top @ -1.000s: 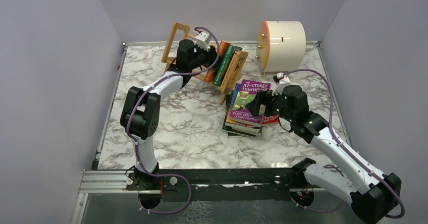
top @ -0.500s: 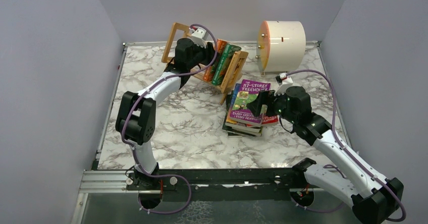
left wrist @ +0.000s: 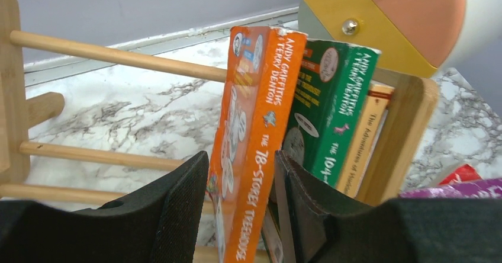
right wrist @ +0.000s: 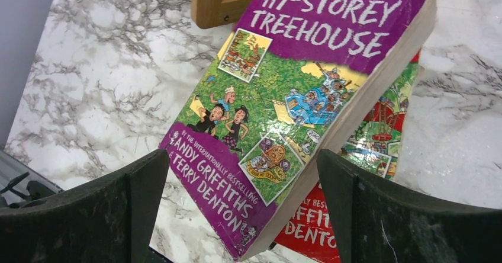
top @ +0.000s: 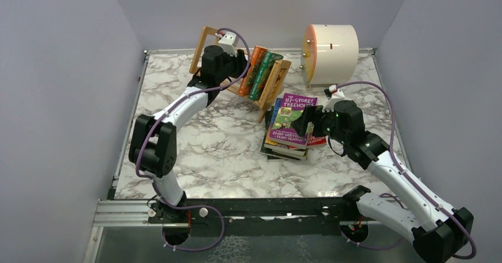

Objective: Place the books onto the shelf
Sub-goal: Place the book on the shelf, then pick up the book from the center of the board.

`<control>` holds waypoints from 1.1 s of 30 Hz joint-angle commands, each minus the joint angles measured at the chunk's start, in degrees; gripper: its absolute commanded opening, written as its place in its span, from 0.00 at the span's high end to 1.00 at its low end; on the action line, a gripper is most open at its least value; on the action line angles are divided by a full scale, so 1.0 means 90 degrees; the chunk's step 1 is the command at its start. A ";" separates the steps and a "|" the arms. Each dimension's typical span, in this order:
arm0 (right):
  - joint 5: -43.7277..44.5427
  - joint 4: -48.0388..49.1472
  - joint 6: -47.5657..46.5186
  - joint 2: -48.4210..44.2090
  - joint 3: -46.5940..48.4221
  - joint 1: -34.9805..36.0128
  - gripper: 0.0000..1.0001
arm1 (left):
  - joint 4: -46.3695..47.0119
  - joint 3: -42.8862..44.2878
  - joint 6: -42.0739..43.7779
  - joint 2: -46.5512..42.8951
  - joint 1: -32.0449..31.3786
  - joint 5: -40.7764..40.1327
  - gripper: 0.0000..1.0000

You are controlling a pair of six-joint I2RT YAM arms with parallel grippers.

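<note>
1. Marble-look table with grey walls round it, from the top camera. The shelf sits by the far edge, a bit left of middle, and the orange book and green book stand at its right end. Our left gripper reaches into it from the left. The pile of books lies right of centre, just nearer us than the shelf. The purple book is on top, and the right gripper is at its right side, so that arm's clearly the closer one.
2. Left wrist view: jaws partly closed, with both pads short of the orange book. We wouldn't call that a grip. It stands nearly upright beside the green book.
3. Right wrist view: jaws spread wide, gripping nothing. The purple book's near corner sits between the fingers, and its long axis runs diagonally away, up and to the right. We reckon the grab hinges on that angle.
</note>
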 commanded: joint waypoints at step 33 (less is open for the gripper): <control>0.0721 -0.0573 0.0498 0.0535 0.0391 0.0031 0.06 | -0.0088 -0.2001 -0.2343 -0.1509 -0.1838 0.1306 0.58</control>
